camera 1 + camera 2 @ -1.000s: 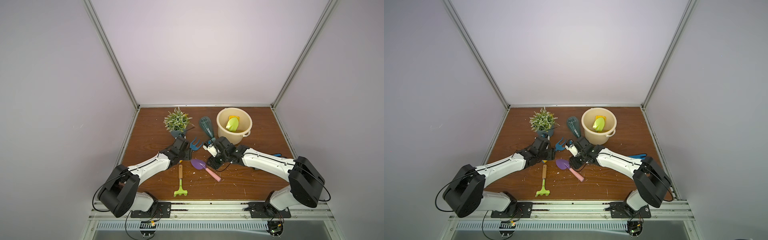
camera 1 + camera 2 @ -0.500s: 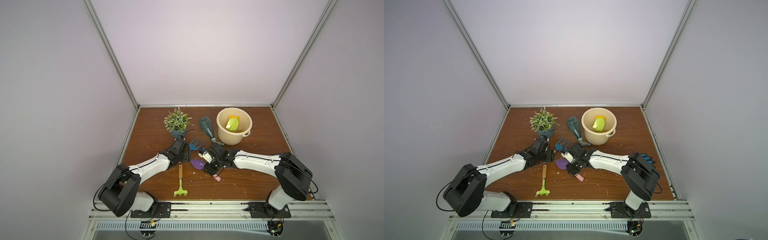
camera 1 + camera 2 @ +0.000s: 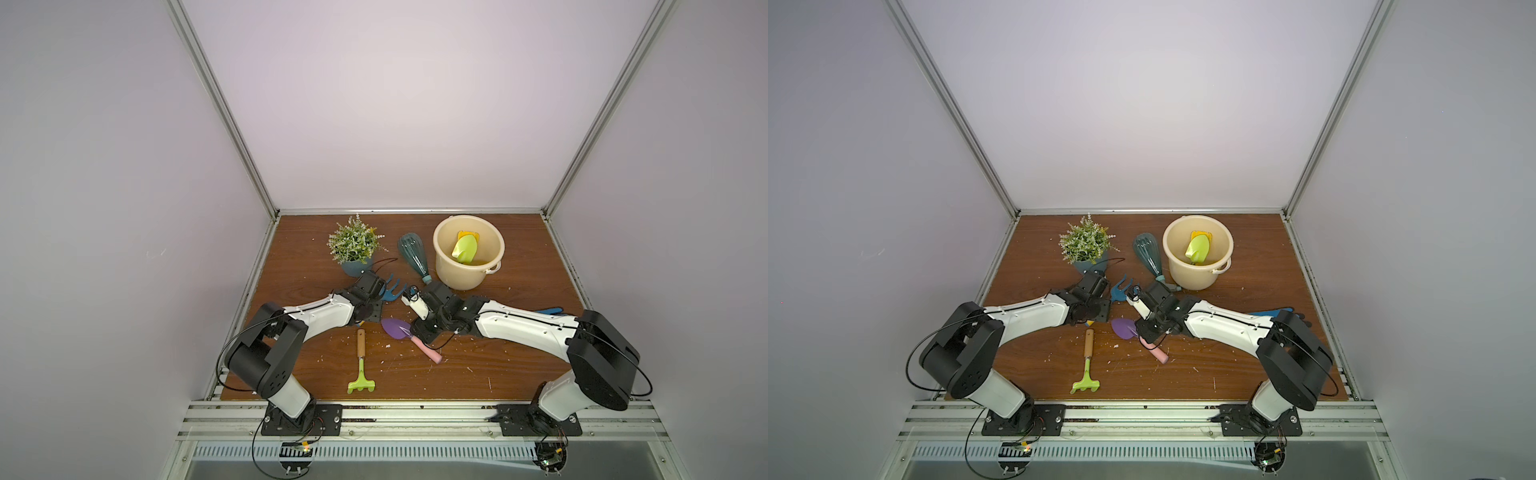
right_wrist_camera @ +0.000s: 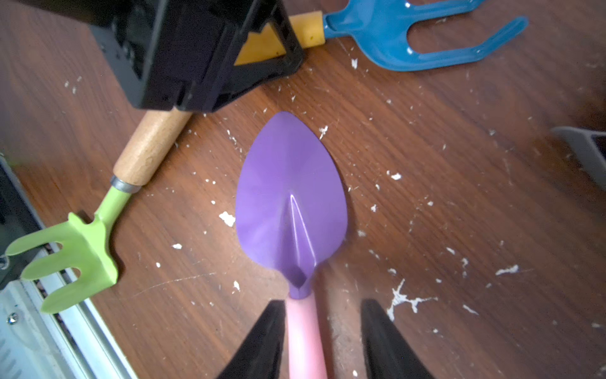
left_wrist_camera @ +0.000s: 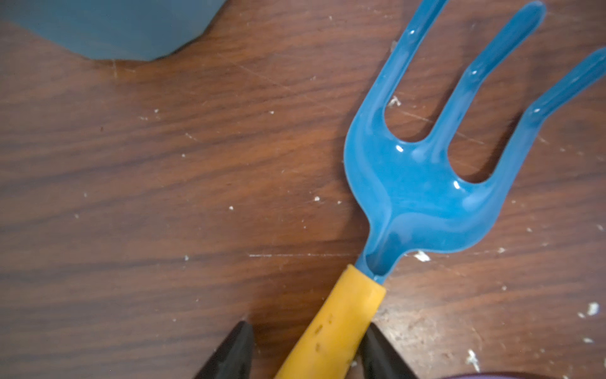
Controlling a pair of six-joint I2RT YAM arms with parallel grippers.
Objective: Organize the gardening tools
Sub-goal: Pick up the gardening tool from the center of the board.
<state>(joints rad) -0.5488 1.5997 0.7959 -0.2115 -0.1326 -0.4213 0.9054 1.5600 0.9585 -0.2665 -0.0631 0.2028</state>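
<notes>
Tabletop (image 3: 519, 365) carried bucket (image 3: 457, 278) holding scoop (image 3: 472, 237), green trowel (image 3: 464, 248); rake (image 3: 360, 365), bottle (image 3: 413, 253) lay loose; left jaws straddled fork (image 5: 410, 190), right jaws purple trowel (image 4: 292, 197), neither clamped.

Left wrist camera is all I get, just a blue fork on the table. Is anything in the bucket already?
Observer: Yes. The cream bucket holds a lime-green trowel, with a yellow scoop behind it.
Operator: What's the other arm doing?
Observer: The right gripper is open, astride the pink handle of the purple trowel, which lies on the table.
Operator: Is there a rake somewhere?
Observer: The lime-green rake lies untouched toward the front rail.
</notes>
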